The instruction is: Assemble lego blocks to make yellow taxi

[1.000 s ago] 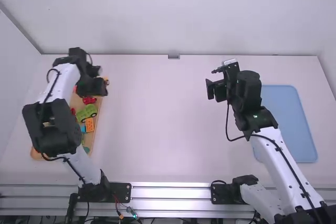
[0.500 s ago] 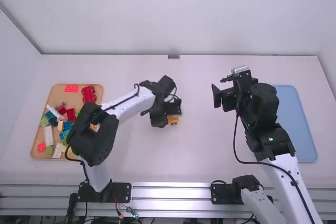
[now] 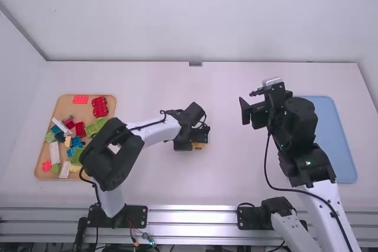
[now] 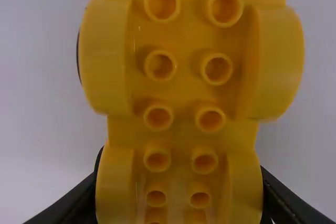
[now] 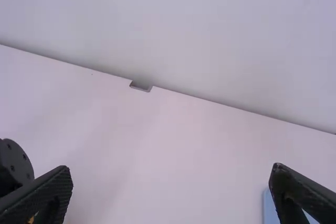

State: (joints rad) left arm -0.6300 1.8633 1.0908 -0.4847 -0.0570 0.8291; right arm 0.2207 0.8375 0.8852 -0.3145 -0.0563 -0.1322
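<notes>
The yellow car base (image 4: 184, 93) is pinched by the left gripper (image 3: 193, 140) over the table (image 3: 230, 169); the right gripper (image 3: 250, 113) is held spread.

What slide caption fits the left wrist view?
Left hand gripping a yellow lego car base, two rows of hollow studs facing the camera.

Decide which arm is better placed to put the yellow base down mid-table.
Left, I'd say: the left gripper holds the yellow base around the table's middle, while the right gripper is open and empty, nearer the blue tray.
</notes>
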